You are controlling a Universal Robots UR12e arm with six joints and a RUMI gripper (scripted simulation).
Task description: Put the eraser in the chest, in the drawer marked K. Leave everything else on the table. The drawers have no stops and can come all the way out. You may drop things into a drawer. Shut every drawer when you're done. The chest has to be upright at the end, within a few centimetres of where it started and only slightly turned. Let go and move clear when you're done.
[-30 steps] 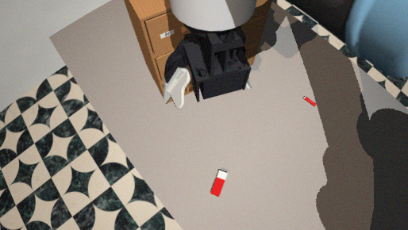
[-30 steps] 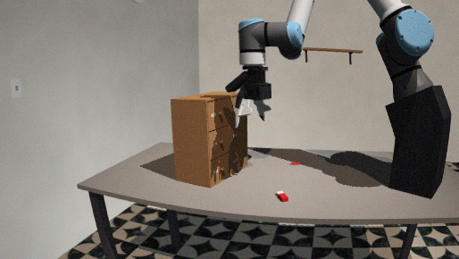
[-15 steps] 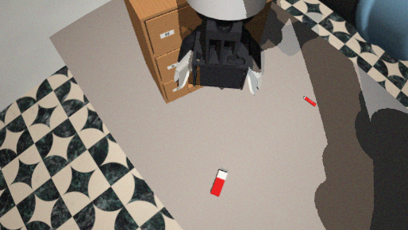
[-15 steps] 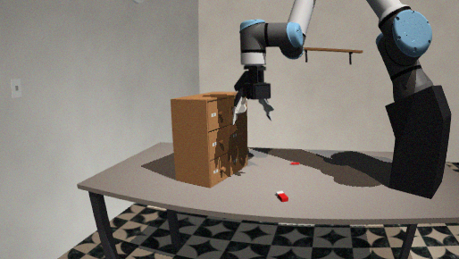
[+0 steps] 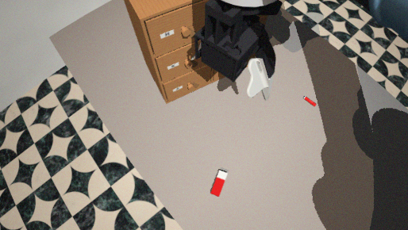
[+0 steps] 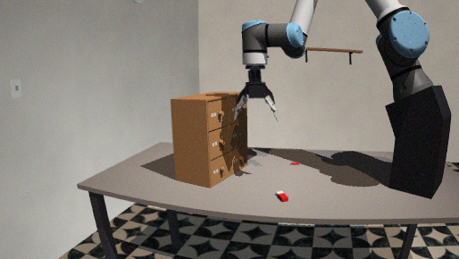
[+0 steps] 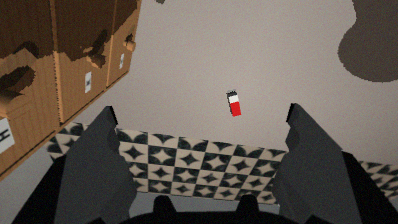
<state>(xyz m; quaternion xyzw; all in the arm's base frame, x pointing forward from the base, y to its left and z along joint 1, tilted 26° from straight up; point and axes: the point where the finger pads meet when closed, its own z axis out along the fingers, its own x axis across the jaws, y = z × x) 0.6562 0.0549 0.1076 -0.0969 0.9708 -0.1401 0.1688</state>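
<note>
The black two-fingered hand (image 5: 259,83) (image 6: 256,116) (image 7: 201,106) is spread wide beside the wooden chest (image 5: 151,51) (image 6: 192,138) (image 7: 75,95). The red-and-white block eraser (image 5: 218,183) (image 6: 282,196) (image 7: 234,104) lies toward the bench's (image 5: 167,151) (image 6: 250,210) (image 7: 190,90) near edge. Opening drawer K likely comes first, needing its knob located.

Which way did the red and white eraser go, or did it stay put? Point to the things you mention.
No, the eraser (image 5: 217,185) (image 6: 282,196) (image 7: 234,105) hasn't moved; it's in the same spot on the table (image 5: 167,151) (image 6: 147,196) (image 7: 190,75).
</note>
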